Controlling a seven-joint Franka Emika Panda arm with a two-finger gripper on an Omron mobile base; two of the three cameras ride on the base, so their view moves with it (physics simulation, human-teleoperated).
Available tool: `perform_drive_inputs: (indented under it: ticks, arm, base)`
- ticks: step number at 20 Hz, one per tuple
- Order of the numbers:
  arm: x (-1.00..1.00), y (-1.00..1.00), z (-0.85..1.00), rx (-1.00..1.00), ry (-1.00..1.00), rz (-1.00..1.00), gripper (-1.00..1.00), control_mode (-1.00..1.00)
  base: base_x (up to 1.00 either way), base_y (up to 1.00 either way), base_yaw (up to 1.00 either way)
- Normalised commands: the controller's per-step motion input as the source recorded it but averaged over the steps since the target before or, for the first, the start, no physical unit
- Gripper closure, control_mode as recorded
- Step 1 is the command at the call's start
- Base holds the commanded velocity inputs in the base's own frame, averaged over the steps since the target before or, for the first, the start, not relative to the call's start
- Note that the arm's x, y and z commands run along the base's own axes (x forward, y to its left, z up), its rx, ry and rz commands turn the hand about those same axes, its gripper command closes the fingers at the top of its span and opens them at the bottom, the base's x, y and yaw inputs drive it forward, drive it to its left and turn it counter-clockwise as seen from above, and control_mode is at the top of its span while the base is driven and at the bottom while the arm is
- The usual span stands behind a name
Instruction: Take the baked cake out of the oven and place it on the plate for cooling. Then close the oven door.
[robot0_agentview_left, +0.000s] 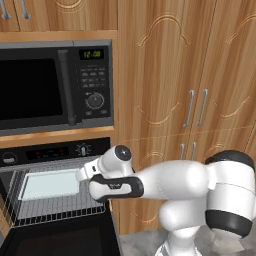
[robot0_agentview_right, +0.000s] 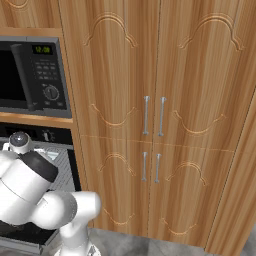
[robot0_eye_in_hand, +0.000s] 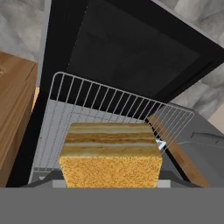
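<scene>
Golden-brown, the cake (robot0_eye_in_hand: 110, 154) fills the hand view just in front of the wire rack (robot0_eye_in_hand: 118, 105), above the lowered oven door (robot0_eye_in_hand: 131, 52). Lift it clear of the rack and keep it level, without crushing it. Whether the gripper's jaws clamp the cake I cannot tell; its fingertips are hidden.

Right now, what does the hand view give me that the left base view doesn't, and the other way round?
Hand view: the cake, a layered golden block, with the lowered oven door beyond it. Left base view: the microwave, the oven's knob strip, a pale tray and the arm reaching in. Both: the pulled-out wire rack.
</scene>
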Motion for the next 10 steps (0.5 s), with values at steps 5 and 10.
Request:
perform_drive_inputs:
  ticks: [5,10]
  arm:
    - [0.00,0.00,0.00,0.00,0.00,0.00,1.00,-1.00]
    - [0.00,0.00,0.00,0.00,0.00,0.00,1.00,1.00]
  base:
    - [0.00,0.00,0.00]
    - [0.00,0.00,0.00]
